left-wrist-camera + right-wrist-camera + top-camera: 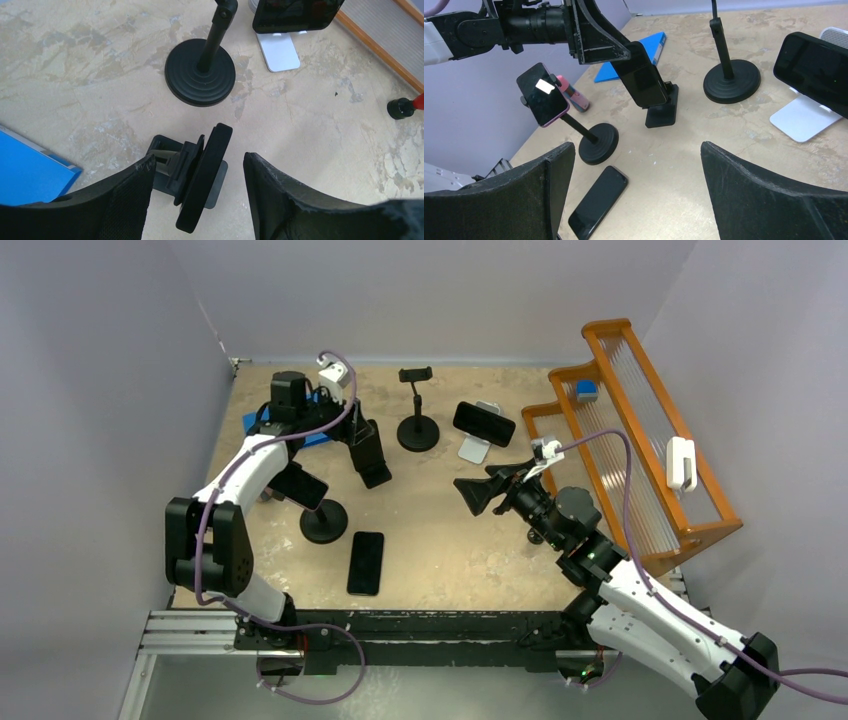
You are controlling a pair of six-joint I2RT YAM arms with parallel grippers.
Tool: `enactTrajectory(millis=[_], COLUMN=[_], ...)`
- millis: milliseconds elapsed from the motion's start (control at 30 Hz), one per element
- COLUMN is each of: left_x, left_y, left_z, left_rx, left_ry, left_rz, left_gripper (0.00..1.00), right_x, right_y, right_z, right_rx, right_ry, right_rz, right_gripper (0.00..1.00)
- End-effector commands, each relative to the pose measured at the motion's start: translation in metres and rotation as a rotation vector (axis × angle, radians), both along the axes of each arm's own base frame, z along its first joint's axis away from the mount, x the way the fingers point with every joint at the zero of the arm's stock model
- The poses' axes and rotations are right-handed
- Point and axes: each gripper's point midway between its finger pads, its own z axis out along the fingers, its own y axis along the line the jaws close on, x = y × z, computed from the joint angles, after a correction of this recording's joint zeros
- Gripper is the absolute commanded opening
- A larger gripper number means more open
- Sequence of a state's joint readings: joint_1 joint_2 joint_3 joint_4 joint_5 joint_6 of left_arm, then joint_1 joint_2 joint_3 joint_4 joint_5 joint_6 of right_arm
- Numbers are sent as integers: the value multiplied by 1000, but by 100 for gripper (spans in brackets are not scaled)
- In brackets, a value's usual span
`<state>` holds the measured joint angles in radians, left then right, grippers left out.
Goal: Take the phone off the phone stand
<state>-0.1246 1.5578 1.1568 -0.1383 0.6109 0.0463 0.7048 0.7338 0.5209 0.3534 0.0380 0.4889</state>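
Note:
A black phone (205,180) stands edge-on in a small black phone stand (165,152) at the left middle of the table. My left gripper (199,160) straddles it from above, open. A clear gap shows between the phone and the right finger, and the left finger sits close beside the stand's clamp. From the right wrist view the same phone (640,75) leans on its stand (663,112) under the left arm's fingers (596,37). My right gripper (470,490) hangs open over the table's middle, holding nothing.
A pink-cased phone (303,485) sits on a pole stand (323,522). Another phone (366,562) lies flat near the front edge. An empty pole stand (418,430) and a phone on a white stand (484,424) are behind. An orange rack (640,440) fills the right side, and a blue book (30,172) lies far left.

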Motion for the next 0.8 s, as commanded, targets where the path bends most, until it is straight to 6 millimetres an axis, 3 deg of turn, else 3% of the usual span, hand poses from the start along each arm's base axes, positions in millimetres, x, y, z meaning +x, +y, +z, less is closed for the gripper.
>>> enactTrajectory(millis=[0, 567, 767], left_x=[0, -4, -3], left_y=[-5, -16, -16], left_z=[4, -7, -3], left_rx=[-17, 14, 17], left_ry=[-43, -34, -45], left_rz=[-48, -84, -81], left_gripper=[61, 42, 27], right_x=[2, 2, 2], right_y=[-1, -3, -3], right_z=[13, 12, 12], right_rx=[18, 17, 18], right_ry=[-47, -46, -46], right_rz=[-7, -19, -18], right_gripper=[97, 97, 97])
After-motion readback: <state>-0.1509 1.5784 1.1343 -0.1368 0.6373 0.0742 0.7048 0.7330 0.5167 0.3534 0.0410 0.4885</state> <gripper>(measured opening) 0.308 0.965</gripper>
